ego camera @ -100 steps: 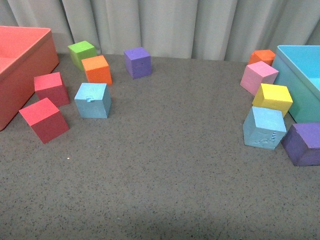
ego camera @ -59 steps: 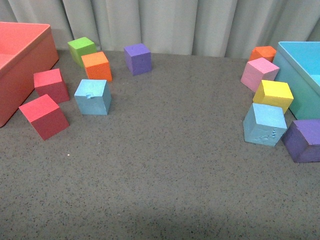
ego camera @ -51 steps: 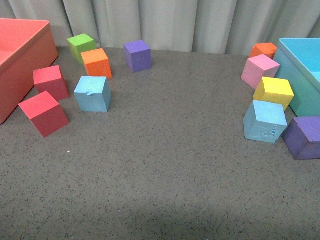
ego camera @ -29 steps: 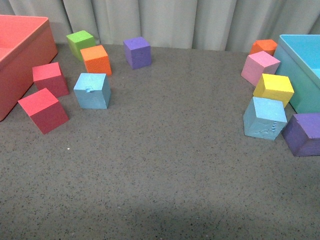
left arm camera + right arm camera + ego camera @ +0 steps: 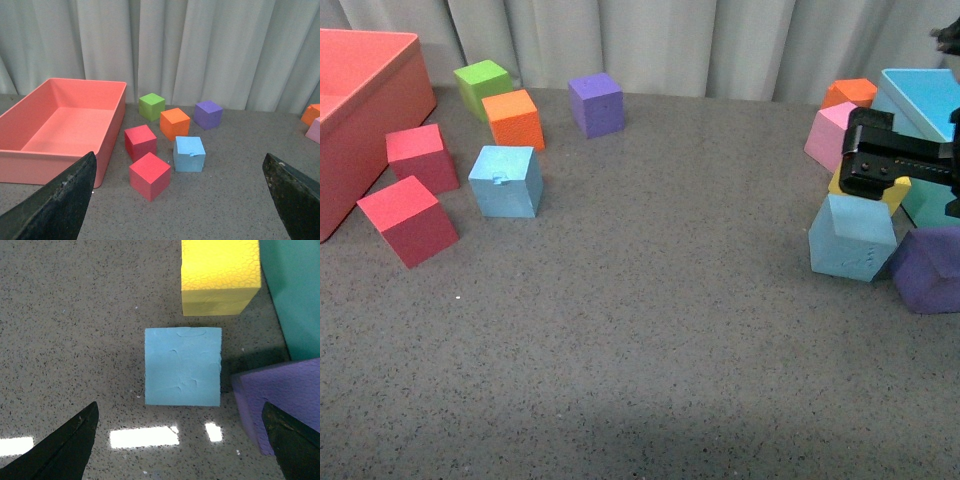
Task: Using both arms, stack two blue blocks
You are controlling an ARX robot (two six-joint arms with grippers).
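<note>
One blue block, with a small notch on its top edge, sits at the left among red and orange cubes. My left gripper hangs open well short of it, and the block shows far ahead between the fingers. This gripper is outside the front view. The other blue block lies at the right, flat beside a purple cube. My right gripper hovers open just above and behind it. In the right wrist view the block lies flat between the spread fingers of the gripper, untouched.
A red bin stands far left and a turquoise bin far right. A yellow cube, a pink cube and an orange cube crowd the right blue block. Two red cubes, orange, green and purple cubes surround the left one.
My right arm has come into the front view from the right and now hangs over the right blue block. The blocks have not moved.
</note>
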